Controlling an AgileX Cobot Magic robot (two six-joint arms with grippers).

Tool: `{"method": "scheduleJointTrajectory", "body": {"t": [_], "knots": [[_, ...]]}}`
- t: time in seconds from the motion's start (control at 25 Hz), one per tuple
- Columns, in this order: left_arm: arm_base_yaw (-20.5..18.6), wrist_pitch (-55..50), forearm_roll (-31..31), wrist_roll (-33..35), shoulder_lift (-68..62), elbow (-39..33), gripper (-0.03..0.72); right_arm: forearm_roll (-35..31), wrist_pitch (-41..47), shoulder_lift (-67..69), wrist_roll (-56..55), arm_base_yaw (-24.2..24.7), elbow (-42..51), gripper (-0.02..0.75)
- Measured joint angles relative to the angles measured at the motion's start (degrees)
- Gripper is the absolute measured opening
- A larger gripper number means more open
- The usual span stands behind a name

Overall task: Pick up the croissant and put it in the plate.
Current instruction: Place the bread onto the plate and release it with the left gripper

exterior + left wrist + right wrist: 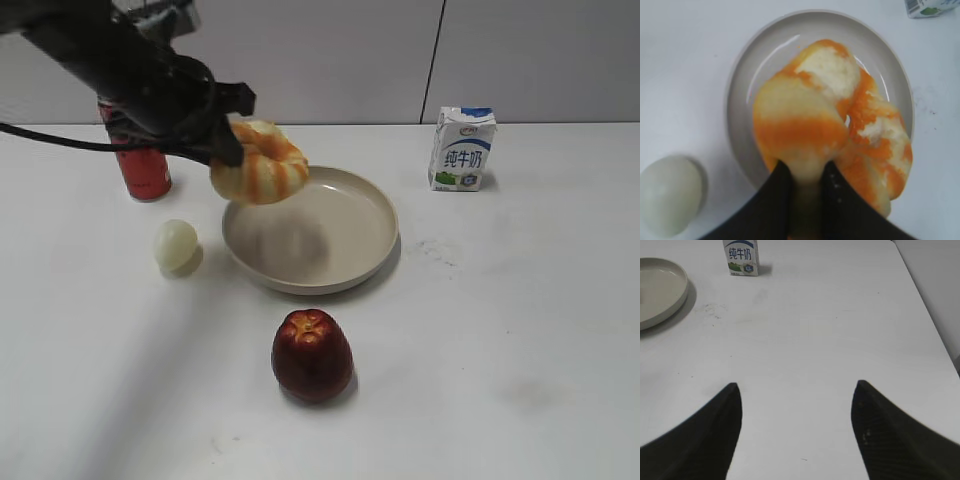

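My left gripper (pixel 226 146) is shut on the croissant (pixel 262 165), a puffy orange and cream striped ring. It holds the croissant in the air above the left rim of the beige plate (pixel 370 215). In the left wrist view the jaws (pixel 806 167) pinch one lobe of the croissant (pixel 835 120), and the plate (pixel 752 65) lies beneath it. My right gripper (pixel 796 390) is open and empty over bare table, with the plate's edge (pixel 677 292) at its far left. The right gripper does not show in the exterior view.
A pale egg (pixel 176 244) lies left of the plate and shows in the left wrist view (pixel 667 195). A dark red apple (pixel 312 354) stands in front of the plate. A red can (pixel 142 170) stands behind the left arm. A milk carton (pixel 462 148) stands at the back right.
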State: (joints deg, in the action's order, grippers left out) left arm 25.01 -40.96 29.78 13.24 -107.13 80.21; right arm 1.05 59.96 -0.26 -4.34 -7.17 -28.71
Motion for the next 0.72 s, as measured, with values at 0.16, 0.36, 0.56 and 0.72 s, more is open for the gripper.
{"method": "scheduleJointTrajectory", "body": {"t": [0.16,0.36,0.56,0.72], "knots": [[2.9,1.8,0.1,0.0,-7.2,3.6,0.1,0.0,0.0,0.0,0.0,0.0,0.0,0.519],[4.4,4.4,0.2,0.0,-13.1,5.4,0.112,0.0,0.0,0.0,0.0,0.0,0.0,0.519],[4.4,5.7,-1.3,0.0,-14.6,5.5,0.477,0.0,0.0,0.0,0.0,0.0,0.0,0.519],[4.4,4.1,-2.4,0.0,-14.0,5.6,0.624,0.0,0.0,0.0,0.0,0.0,0.0,0.519]]}}
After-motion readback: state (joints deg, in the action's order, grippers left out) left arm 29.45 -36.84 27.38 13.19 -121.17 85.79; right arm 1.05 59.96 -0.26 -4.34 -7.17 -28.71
